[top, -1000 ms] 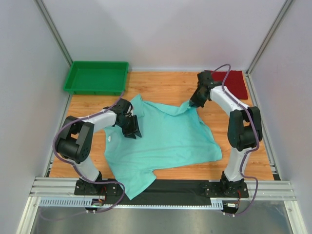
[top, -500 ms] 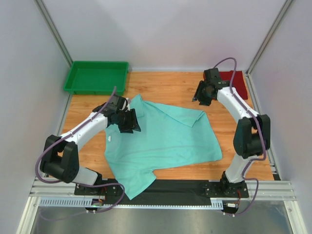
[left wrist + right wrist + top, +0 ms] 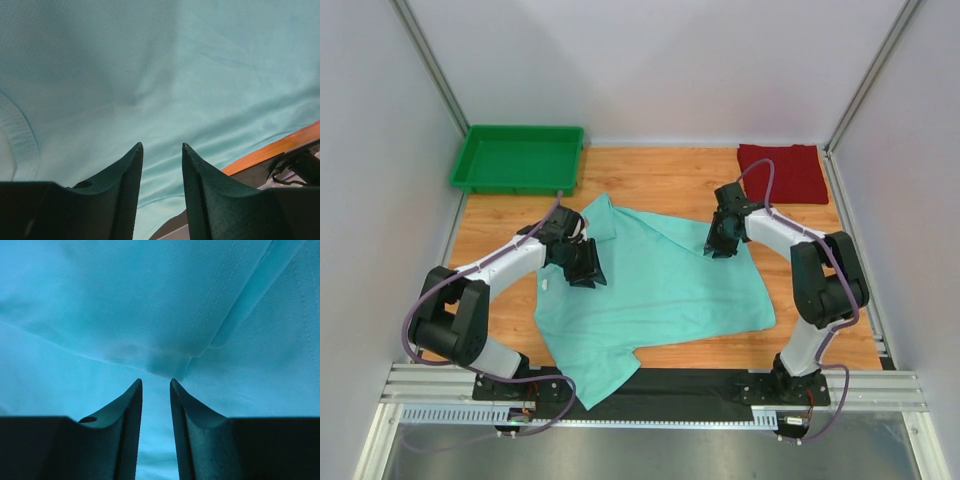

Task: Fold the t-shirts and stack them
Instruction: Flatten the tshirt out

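Wooden table (image 3: 660, 175), walled on three sides. Bears a mint-green t-shirt (image 3: 660, 290) spread across the middle, lower corner overlapping the black strip (image 3: 700, 380) along the near edge. Bears a dark red t-shirt (image 3: 782, 172), folded, in the far right corner, well apart. Holds a bright green tray (image 3: 517, 160) at the far left corner.

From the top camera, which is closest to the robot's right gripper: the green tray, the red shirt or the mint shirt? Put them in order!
1. Mint t-shirt: directly under the right gripper.
2. Dark red t-shirt: far right corner.
3. Green tray: far left corner.
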You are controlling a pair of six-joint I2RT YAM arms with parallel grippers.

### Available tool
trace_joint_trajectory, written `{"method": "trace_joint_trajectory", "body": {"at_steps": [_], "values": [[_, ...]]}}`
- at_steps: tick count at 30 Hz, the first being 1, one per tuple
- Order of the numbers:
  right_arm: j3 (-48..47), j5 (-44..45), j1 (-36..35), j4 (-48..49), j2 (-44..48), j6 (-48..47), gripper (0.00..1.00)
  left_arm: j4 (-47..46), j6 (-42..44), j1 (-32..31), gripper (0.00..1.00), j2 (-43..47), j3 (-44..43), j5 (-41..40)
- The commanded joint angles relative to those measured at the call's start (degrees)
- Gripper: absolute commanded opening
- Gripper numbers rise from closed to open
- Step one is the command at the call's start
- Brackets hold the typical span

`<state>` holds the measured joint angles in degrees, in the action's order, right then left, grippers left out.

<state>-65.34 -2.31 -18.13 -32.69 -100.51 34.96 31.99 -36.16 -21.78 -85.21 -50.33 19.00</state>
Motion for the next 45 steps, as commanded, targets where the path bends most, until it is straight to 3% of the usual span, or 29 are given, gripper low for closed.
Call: {"method": "trace_joint_trajectory", "body": {"at_steps": [1,5,10,17,23,29,34,38,43,45], "values": [[-2.60,4.05,-1.12,0.70,-1.96,0.98,0.28,-1.84,-1.45,-0.28,0.43,0.04,0.58,0.60],[-3.39,7.14,-1.91,-1.76,-3.81,1.69,0.28,-1.58,-1.72,-0.28,0.43,0.13,1.46,0.42],[-4.36,8.81,-2.35,-2.82,-5.04,0.99,0.37,-1.93,-1.72,-0.28,0.43,1.01,2.86,0.24],[-8.31,11.62,-2.26,-4.84,-8.82,-0.77,0.36,-1.58,-1.72,-0.28,0.43,0.66,3.66,-0.11],[-11.56,13.64,-2.26,-6.33,-11.46,-1.56,0.29,0.44,-1.54,-0.28,0.43,-1.62,3.31,-1.95],[-14.99,14.61,-2.26,-8.71,-12.52,-2.61,0.07,1.59,-1.37,-0.19,0.43,-3.12,4.01,-3.53],[-17.71,17.86,-2.09,-8.19,-12.08,-5.16,0.06,2.03,-1.28,-0.28,0.43,-3.12,6.11,-4.24],[-25.69,19.96,-1.47,-4.05,-18.12,-10.07,0.05,1.59,-1.28,-0.28,0.43,-3.03,7.96,-3.36],[-51.57,21.81,0.55,-7.29,-29.72,-14.30,0.04,3.51,-0.58,-0.54,0.43,-0.67,9.80,-2.74],[-54.71,22.34,0.55,-8.97,-29.92,-15.96,0.03,4.48,-0.14,-0.63,0.43,1.00,10.51,-2.74]]}}
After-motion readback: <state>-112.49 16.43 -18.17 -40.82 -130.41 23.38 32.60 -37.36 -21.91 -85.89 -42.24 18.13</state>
